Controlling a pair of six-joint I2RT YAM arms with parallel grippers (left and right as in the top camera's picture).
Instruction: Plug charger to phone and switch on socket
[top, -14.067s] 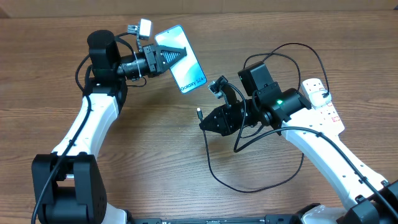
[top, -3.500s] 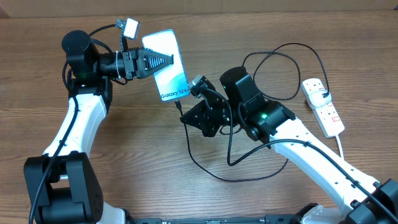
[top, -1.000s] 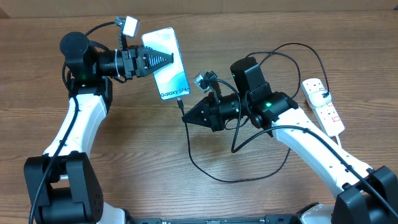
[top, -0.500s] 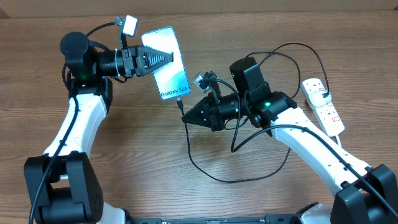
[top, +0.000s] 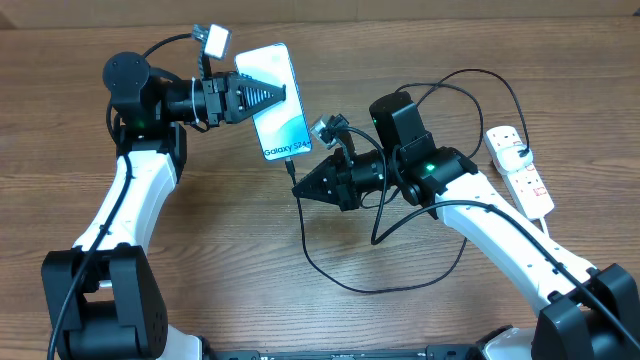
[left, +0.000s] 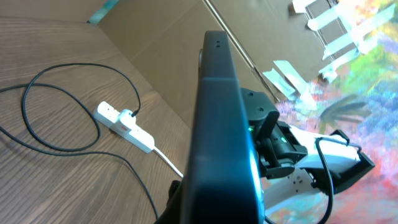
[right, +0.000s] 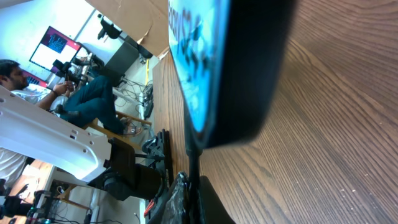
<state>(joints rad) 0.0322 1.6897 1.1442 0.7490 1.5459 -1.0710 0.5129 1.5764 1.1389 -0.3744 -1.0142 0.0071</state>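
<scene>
Left end effector (top: 288, 93) grips the phone (top: 285, 130) above the worktop (top: 230, 250), while the right end effector (top: 303, 190) pinches the charger (top: 294, 172) at the phone's lower edge, with the socket (top: 522, 172) far right.

The phone (top: 287, 125) has a light blue-white screen with dark lettering and black edges. The charger (top: 292, 170) is black, cable and plug alike. The socket (top: 522, 172) is white with small red marks (its cord (left: 166, 163) is white too). The worktop (top: 230, 250) is brown with a wood-grain pattern. The left arm (top: 130, 200) and right arm (top: 510, 245) are white with black joints; a green light (top: 421, 170) glows on the right one.
</scene>
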